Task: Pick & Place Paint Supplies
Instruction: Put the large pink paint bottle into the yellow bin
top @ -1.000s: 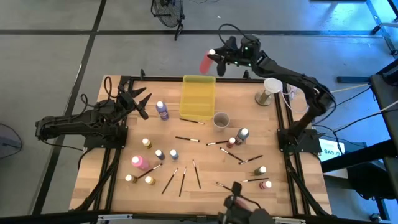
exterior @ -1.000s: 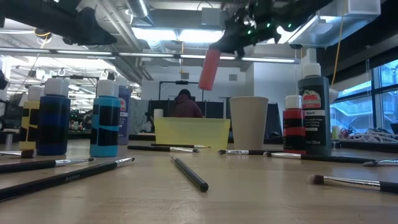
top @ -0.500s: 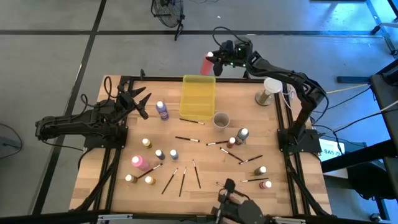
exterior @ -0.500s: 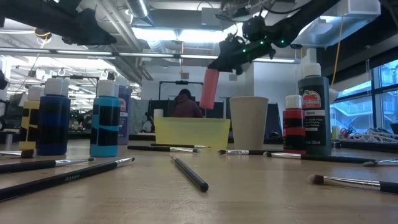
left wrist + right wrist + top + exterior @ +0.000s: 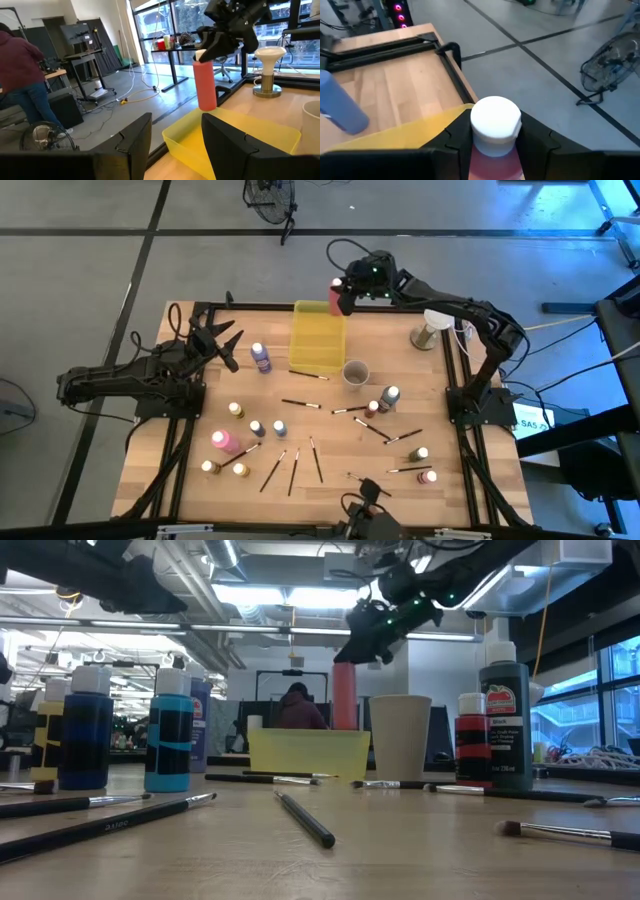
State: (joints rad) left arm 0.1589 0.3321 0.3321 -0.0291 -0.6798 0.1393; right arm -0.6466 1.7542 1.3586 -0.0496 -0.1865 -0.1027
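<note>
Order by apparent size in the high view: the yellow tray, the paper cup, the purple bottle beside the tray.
1. yellow tray
2. and 3. paper cup and purple bottle: they look alike, so unranked.

We see the right gripper (image 5: pixel 352 645) holding a pink bottle (image 5: pixel 344 696) upright by its top, above the yellow tray (image 5: pixel 308 753). A pale cup (image 5: pixel 400 736) stands beside the tray, with a red bottle (image 5: pixel 472 741) and a black bottle (image 5: pixel 505 716) nearer the table's right edge. Brushes (image 5: pixel 305 819) lie across the front.
</note>
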